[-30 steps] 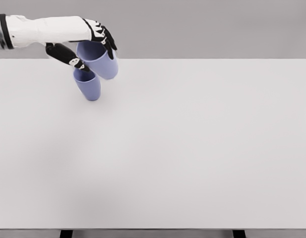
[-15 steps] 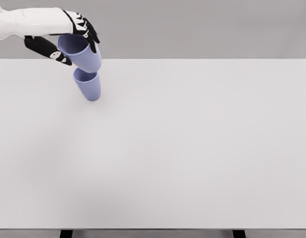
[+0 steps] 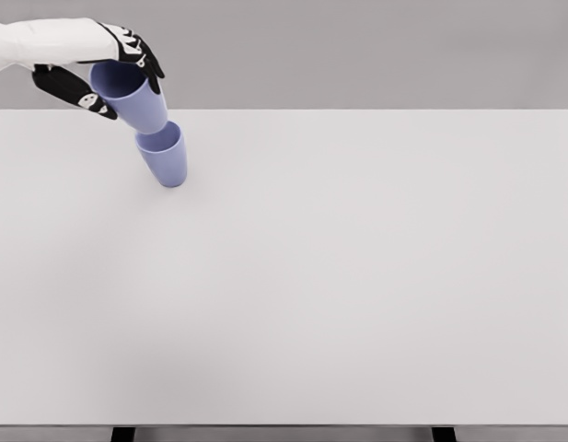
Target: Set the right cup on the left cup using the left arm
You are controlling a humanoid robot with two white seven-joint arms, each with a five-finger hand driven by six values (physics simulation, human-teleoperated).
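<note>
Since a moment ago the left hand (image 3: pixel 98 75) has drawn back toward the upper left corner, carrying the upper lavender-blue plastic cup (image 3: pixel 132 93) with it, so that this cup now sits higher and further left than before. Its black fingers (image 3: pixel 141 57) curl over the far rim and the thumb (image 3: pixel 76 92) presses the near side, so the hand is clasped around the cup. The held cup is tilted, mouth toward the upper left, and its base meets the rim of the second lavender-blue plastic cup (image 3: pixel 164 157), though whether it reaches inside cannot be told. That lower cup stands on the white tabletop (image 3: pixel 357 276) near its far left edge, unmoved. Only the white forearm (image 3: pixel 44 41) of the left arm shows.
</note>
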